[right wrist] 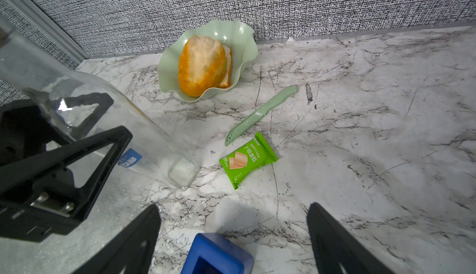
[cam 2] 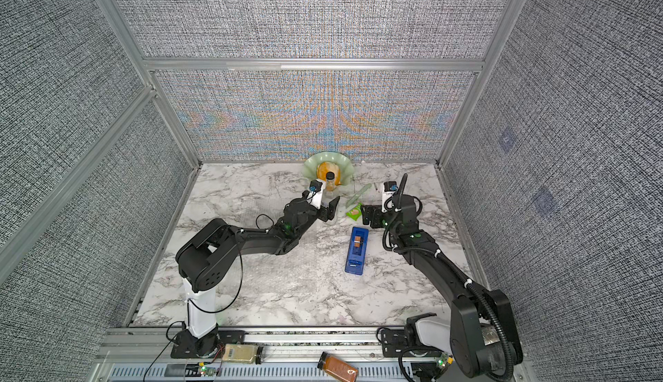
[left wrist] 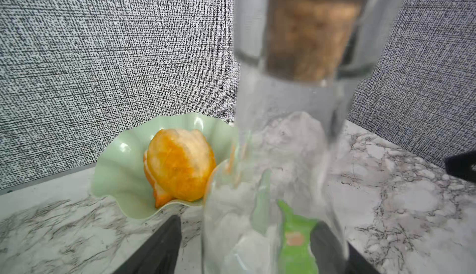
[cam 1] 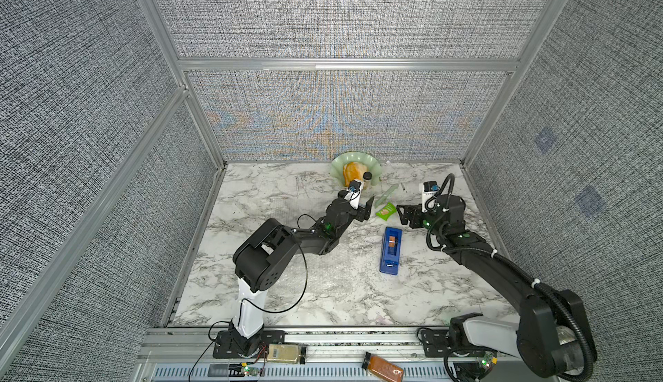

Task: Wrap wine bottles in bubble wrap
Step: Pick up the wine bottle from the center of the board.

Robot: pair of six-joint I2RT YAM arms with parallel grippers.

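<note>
The wine bottle (cam 1: 366,185) (cam 2: 330,184), clear glass with a black cap, stands upright near the back of the marble table. Its base rests on the table and its white-blue label faces the right wrist view, which also shows the wine bottle (right wrist: 150,133). My left gripper (cam 1: 367,208) (cam 2: 332,210) (left wrist: 247,223) (right wrist: 117,115) has one finger on each side of the bottle (left wrist: 283,131). It is open, with bare table showing between one finger and the glass. The bubble wrap (cam 1: 330,276) (cam 2: 290,276) (right wrist: 128,200) lies flat under the left arm. My right gripper (cam 1: 403,215) (cam 2: 366,215) (right wrist: 233,207) hangs open and empty.
A green bowl (cam 1: 337,170) (right wrist: 242,36) with bread sits at the back wall. A green knife (cam 1: 387,193) (right wrist: 260,113) and a green packet (cam 1: 386,211) (right wrist: 247,160) lie between the grippers. A blue tape dispenser (cam 1: 391,251) (right wrist: 216,254) lies below the right gripper. A brown-filled bottle (cam 1: 382,366) lies on the front rail.
</note>
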